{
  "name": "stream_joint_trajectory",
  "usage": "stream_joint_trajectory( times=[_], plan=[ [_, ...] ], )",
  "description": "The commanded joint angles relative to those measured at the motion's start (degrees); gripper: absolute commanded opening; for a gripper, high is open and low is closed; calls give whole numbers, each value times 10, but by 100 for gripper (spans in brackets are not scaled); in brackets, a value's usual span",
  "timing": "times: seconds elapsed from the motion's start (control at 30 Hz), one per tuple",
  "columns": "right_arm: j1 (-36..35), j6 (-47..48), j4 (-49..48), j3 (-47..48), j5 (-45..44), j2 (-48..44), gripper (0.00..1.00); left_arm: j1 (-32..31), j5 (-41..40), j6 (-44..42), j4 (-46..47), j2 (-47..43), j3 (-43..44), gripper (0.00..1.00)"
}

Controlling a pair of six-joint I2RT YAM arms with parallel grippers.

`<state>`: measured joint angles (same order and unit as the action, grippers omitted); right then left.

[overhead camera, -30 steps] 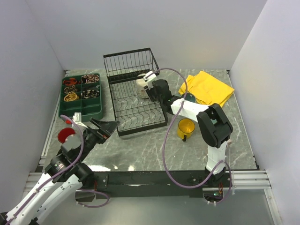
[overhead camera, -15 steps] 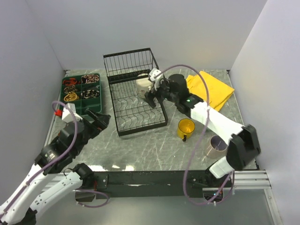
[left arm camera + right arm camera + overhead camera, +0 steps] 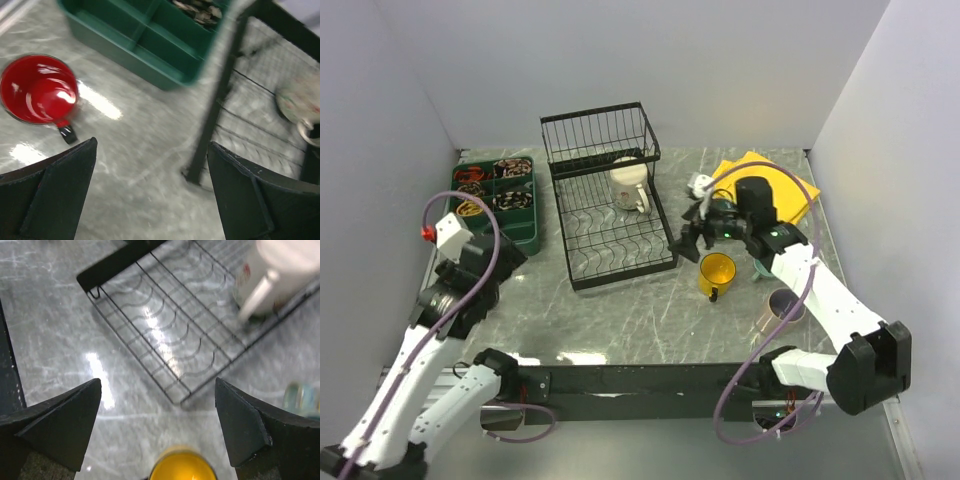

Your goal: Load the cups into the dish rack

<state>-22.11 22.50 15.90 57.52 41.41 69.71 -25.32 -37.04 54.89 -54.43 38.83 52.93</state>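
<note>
Cups first: the cream cup (image 3: 628, 183) sits inside the dish rack (image 3: 610, 215), on the slotted part close to the basket end. The right gripper (image 3: 157, 385) is off it now, fingers spread wide with nothing between them, hanging just past the rack's near right corner. The yellow cup (image 3: 182, 466) stands on the table (image 3: 620, 310) right below that gripper, mouth up. The pinkish-beige cup (image 3: 782, 307) waits well apart, near the table's front right.

Half a second back that right gripper was in over the rack at the cream cup; it has pulled away to the right and the cup stays put in the rack.

Over on the left, the left gripper (image 3: 152, 145) is also spread and empty. The red cup (image 3: 39, 89) stands upright on the table just off its one finger, near the green tray (image 3: 145, 45). That arm has swung back from the rack's corner.
</note>
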Motion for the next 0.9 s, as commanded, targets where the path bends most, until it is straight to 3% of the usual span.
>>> stream_joint_trajectory(
  times=[0.0, 0.03, 0.13, 0.23, 0.37, 0.6, 0.87],
  plan=[
    [55, -22, -2, -29, 101, -39, 100, 137, 128, -115, 100, 50, -16, 96],
    [62, -25, -3, -40, 112, -48, 100, 208, 156, -143, 114, 54, -19, 96],
    [80, -32, -22, -57, 136, -69, 100, 316, 223, -167, 151, 77, -36, 99],
    [85, -30, -19, -55, 133, -74, 100, 366, 261, -162, 157, 124, -48, 96],
    [90, -26, -20, -60, 140, -79, 100, 376, 255, -143, 146, 199, -56, 91],
    [92, -11, -2, -55, 145, -80, 100, 399, 240, -153, 182, 234, -89, 85],
    [94, -10, 7, -51, 155, -74, 100, 409, 241, -178, 233, 335, -87, 79]
  ],
)
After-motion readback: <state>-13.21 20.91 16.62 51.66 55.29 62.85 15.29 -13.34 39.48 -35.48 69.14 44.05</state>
